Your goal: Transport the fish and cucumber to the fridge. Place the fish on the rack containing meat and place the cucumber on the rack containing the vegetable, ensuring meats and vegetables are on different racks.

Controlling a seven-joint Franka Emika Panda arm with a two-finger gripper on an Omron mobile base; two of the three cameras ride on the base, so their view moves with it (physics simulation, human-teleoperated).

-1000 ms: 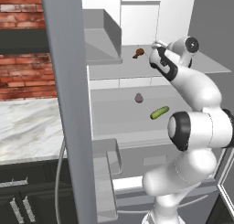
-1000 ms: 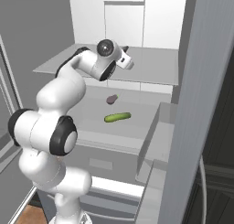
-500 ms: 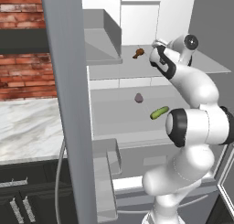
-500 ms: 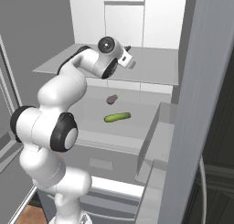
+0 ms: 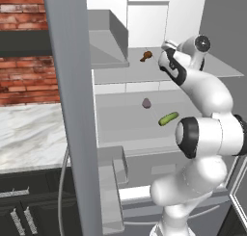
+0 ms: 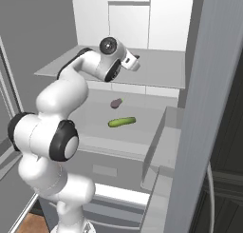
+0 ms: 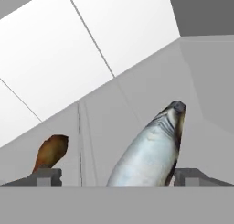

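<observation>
Lying on upper rack (image 5: 193, 71): fish (image 7: 151, 152), meat (image 7: 50, 151); claw (image 7: 116, 177) spread.

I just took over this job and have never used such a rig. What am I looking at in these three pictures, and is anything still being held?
A white robot arm reaches into an open fridge. Two pictures come from cameras on its base, left and right; the third looks along the gripper. Its jaws stand wide apart, with the fish lying between them on the upper shelf, apparently let go. The brown meat lies beside it. On the lower shelf lie the cucumber and the purplish vegetable.
</observation>
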